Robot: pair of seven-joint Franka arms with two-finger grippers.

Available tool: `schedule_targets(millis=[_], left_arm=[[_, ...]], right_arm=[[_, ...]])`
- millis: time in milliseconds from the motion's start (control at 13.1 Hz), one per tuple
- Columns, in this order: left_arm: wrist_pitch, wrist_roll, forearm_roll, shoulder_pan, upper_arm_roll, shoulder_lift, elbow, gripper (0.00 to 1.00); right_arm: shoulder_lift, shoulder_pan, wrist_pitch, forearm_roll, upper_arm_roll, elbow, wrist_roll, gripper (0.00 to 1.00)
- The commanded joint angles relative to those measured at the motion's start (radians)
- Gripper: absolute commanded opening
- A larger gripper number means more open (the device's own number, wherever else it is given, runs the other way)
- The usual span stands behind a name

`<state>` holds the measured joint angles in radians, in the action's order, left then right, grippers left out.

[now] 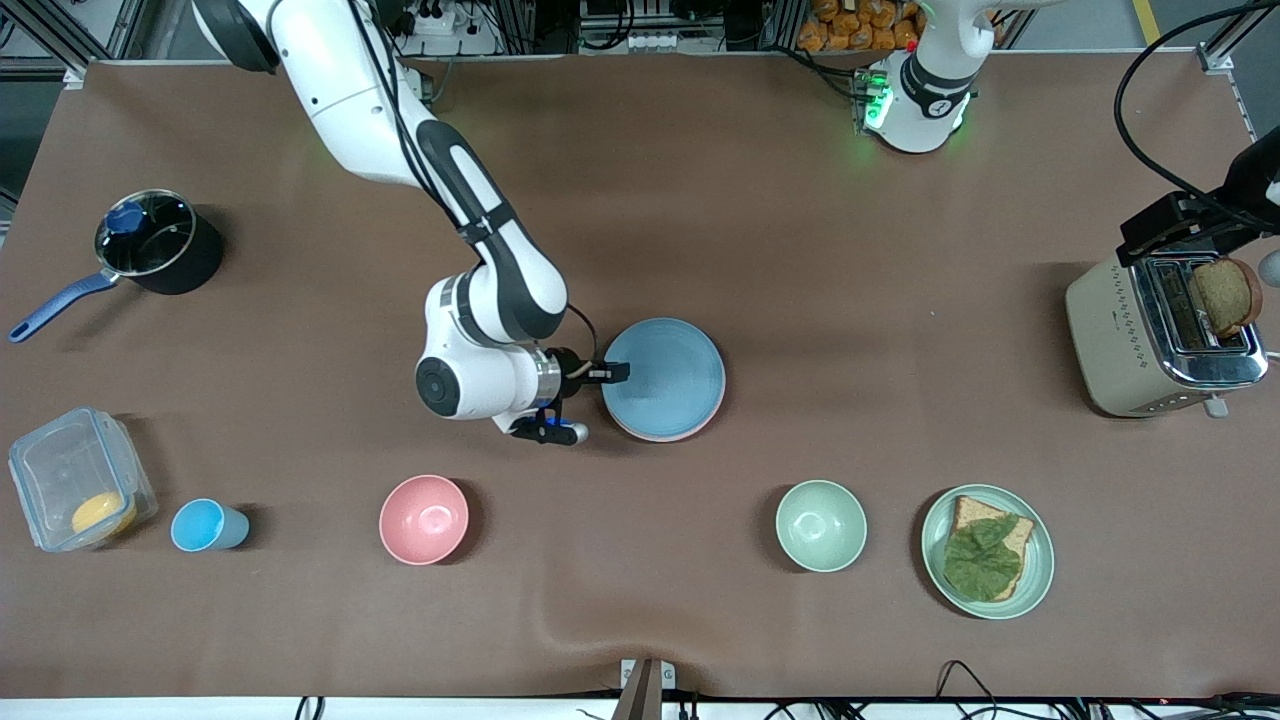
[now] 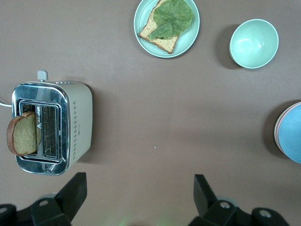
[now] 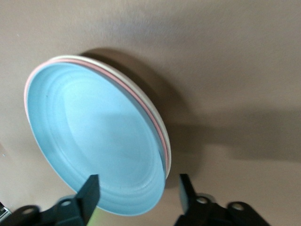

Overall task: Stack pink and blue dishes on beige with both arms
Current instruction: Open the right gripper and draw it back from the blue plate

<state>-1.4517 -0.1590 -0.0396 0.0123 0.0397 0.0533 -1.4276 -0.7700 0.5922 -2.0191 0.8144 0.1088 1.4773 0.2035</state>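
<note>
The light blue plate point(image 1: 665, 378) lies on top of a stack in the middle of the table. Under it shows the pink plate's rim point(image 3: 123, 81), and below that the beige plate's pale rim point(image 3: 63, 58). My right gripper point(image 1: 612, 374) is open at the stack's edge toward the right arm's end. In the right wrist view the right gripper point(image 3: 138, 188) straddles the blue plate's rim, one finger over the plate and one outside. My left gripper point(image 2: 138, 183) hangs open and empty high over bare table beside the toaster point(image 2: 51, 127). The stack's edge point(image 2: 292, 134) shows in that view too.
A toaster point(image 1: 1160, 335) with a bread slice stands at the left arm's end. Nearer the front camera are a green bowl point(image 1: 821, 525), a green plate point(image 1: 1040, 560) with bread and lettuce, a pink bowl point(image 1: 424, 519), a blue cup point(image 1: 205, 525) and a clear box point(image 1: 75, 480). A black pot point(image 1: 160, 240) sits farther back.
</note>
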Motion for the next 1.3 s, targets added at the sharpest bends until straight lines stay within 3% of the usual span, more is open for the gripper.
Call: schedule_targets(millis=[0,153,383,689,842,918,1148,1224], left_arm=[[0.007,0.013,-0.006,0.008,-0.012,-0.013,-0.008,1.00],[0.007,0.015,-0.005,0.005,-0.012,-0.016,-0.007,1.00],[0.007,0.015,-0.006,0.005,-0.012,-0.016,-0.007,1.00],[0.007,0.015,-0.006,0.005,-0.011,-0.018,-0.004,1.00],[0.007,0.016,-0.006,0.006,-0.009,-0.021,-0.001,1.00],[0.007,0.019,-0.006,0.005,-0.009,-0.021,0.000,1.00],[0.008,0.029,-0.005,0.005,-0.009,-0.023,0.000,1.00],[0.008,0.027,-0.005,0.005,-0.009,-0.023,0.001,1.00]], right_arm=[[0.021,-0.093,0.170,-0.049,0.028,-0.052,-0.006,1.00],[0.032,-0.158,0.360,-0.165,0.093,-0.129,-0.009,1.00],[0.034,-0.256,0.595,-0.253,0.231,-0.208,-0.047,1.00],[0.057,-0.273,0.640,-0.382,0.403,-0.226,-0.326,1.00],[0.075,-0.273,0.643,-0.382,0.478,-0.226,-0.398,1.00],[0.105,-0.287,0.637,-0.394,0.473,-0.224,-0.421,1.00],[0.246,-0.330,0.596,-0.602,0.344,-0.195,-0.356,1.00],[0.289,-0.365,0.590,-0.619,0.274,-0.163,-0.292,1.00]])
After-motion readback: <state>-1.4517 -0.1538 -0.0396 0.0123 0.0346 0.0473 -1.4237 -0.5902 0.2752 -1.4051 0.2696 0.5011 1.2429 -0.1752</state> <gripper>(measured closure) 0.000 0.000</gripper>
